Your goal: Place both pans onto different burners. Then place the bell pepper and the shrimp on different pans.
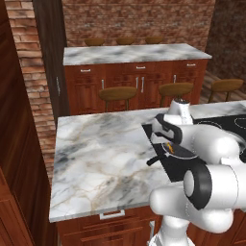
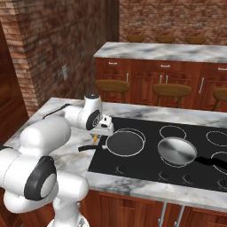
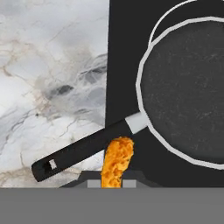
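The gripper [image 3: 113,181] is closed on the shrimp [image 3: 116,161], a small orange curved piece that projects forward from between the fingertips, carried above the near-left edge of the cooktop [image 3: 120,65]. Directly beneath it lies the long black handle [image 3: 83,152] of the black pan [image 3: 186,92], which sits on a burner [image 2: 125,142] at the left end of the glass. The steel pan [image 2: 177,150] rests on a neighbouring burner to the right; both pans appear empty. The marble counter [image 1: 101,153] adjoins the cooktop on the left. The bell pepper cannot be located.

The shrimp is judged very light, slightly yielding and rough-surfaced, so a gentle pinch across its thick middle should suffice; its curved shape may let it pivot between the fingers. It probably needs carrying over the dark pan floor, clear of the rim [image 3: 146,116], before release from low height.
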